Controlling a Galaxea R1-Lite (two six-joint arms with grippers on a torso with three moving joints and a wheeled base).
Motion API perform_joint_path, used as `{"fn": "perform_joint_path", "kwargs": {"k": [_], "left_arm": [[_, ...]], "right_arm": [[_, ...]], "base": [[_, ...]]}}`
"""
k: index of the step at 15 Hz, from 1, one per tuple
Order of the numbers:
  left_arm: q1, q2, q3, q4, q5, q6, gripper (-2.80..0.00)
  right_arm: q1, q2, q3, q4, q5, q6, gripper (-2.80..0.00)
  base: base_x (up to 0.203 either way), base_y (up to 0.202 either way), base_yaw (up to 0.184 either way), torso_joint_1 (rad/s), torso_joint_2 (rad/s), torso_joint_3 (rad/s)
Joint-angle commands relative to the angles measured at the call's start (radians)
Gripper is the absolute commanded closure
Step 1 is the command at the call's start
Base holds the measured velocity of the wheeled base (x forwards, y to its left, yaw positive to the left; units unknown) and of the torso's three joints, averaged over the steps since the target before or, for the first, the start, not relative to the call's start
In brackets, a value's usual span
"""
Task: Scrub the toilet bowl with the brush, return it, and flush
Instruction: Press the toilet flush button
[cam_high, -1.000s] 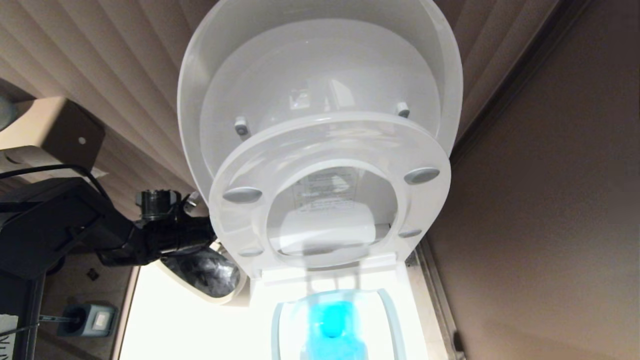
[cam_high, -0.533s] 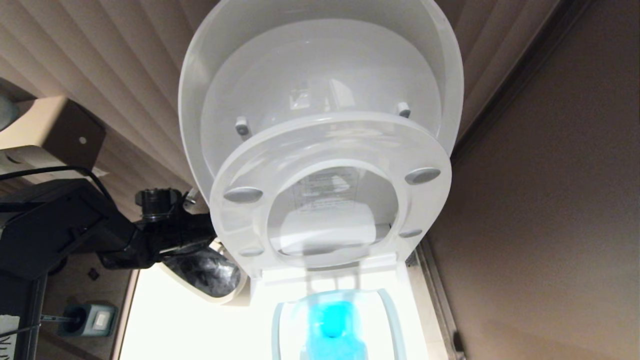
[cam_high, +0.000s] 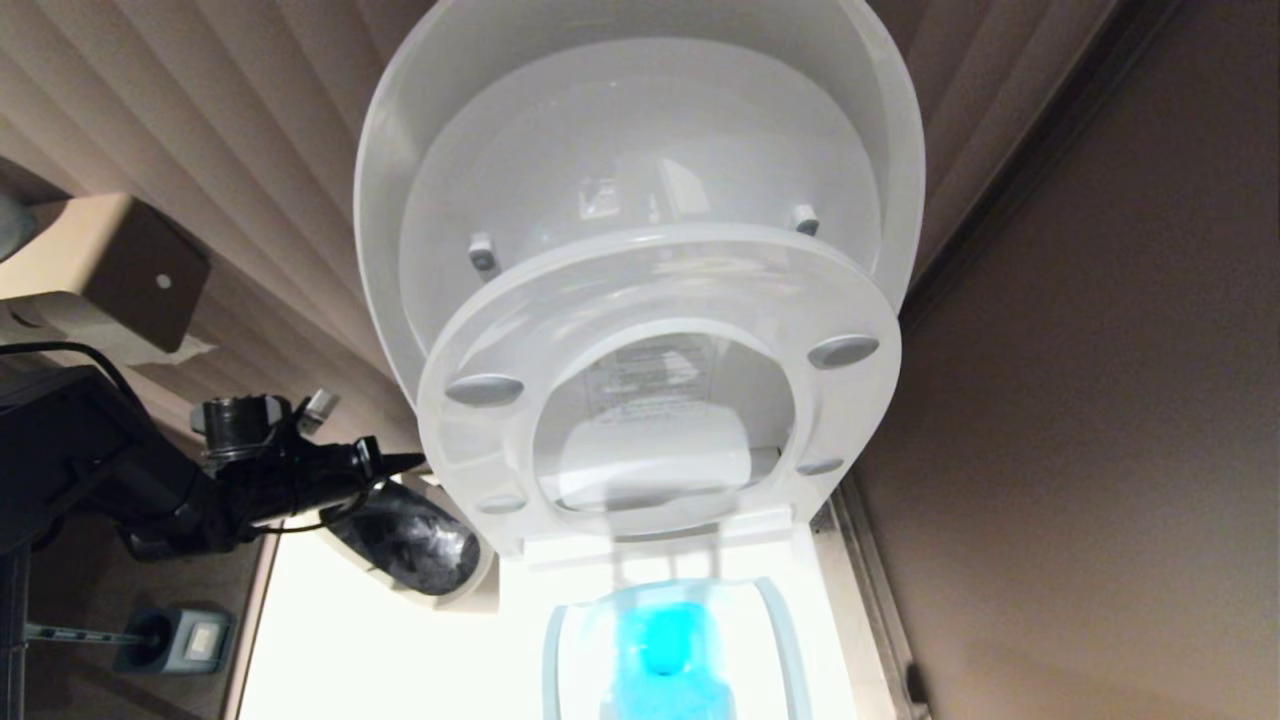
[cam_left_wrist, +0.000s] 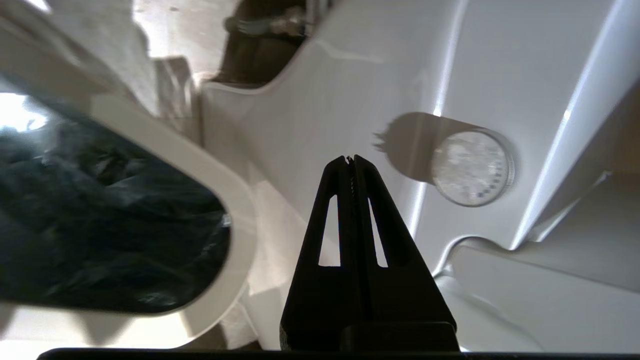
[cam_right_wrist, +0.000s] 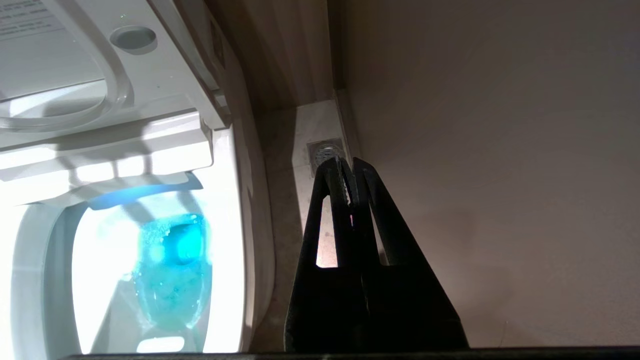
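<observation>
Ahead of our left pincer (cam_left_wrist: 350, 161), just off its closed tips, stands the side wall of the toilet bowl (cam_left_wrist: 350, 90), and a round flush button (cam_left_wrist: 472, 167) is set into that wall to one side of the tips. To the other side of the pincer lies the waste bin (cam_left_wrist: 235, 195), lined with a bag (cam_left_wrist: 100, 225), close against the toilet. In the head view our left pincer (cam_high: 405, 462) sits left of the raised seat (cam_high: 660, 300), above the bin (cam_high: 480, 590), with the lid (cam_high: 640, 130) behind the seat. Further left and nearer to us a brush holder (cam_high: 185, 640) stands on the floor. Beyond our right pincer (cam_right_wrist: 349, 164) a floor drain (cam_right_wrist: 325, 150) lies between the toilet bowl (cam_right_wrist: 235, 210) and the wall (cam_right_wrist: 500, 175).
</observation>
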Motion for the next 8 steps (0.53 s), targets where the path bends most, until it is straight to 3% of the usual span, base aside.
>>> {"fn": "perform_joint_path", "kwargs": {"k": [1, 3, 6, 7, 8], "left_arm": [[0.002, -0.017, 0.006, -0.004, 0.005, 0.0, 0.0], [-0.01, -0.032, 0.017, -0.001, 0.139, 0.064, 0.0], [-0.068, -0.022, 0.049, -0.028, 0.495, 0.264, 0.0], [-0.101, -0.029, 0.076, -0.065, 0.578, 0.3, 0.0], [-0.123, -0.051, 0.107, -0.09, 0.607, 0.315, 0.0]], "right_arm": [[0.0, 0.0, 0.0, -0.001, 0.0, 0.001, 0.0], [0.0, 0.0, 0.0, -0.001, 0.0, -0.001, 0.0], [0.0, 0.0, 0.0, -0.001, -0.001, 0.001, 0.0], [0.0, 0.0, 0.0, -0.001, 0.0, -0.001, 0.0], [0.0, 0.0, 0.0, -0.001, 0.0, -0.001, 0.0]], "base": [[0.0, 0.0, 0.0, 0.0, 0.0, 0.0], [0.0, 0.0, 0.0, 0.0, 0.0, 0.0], [0.0, 0.0, 0.0, 0.0, 0.0, 0.0], [0.0, 0.0, 0.0, 0.0, 0.0, 0.0], [0.0, 0.0, 0.0, 0.0, 0.0, 0.0]]}}
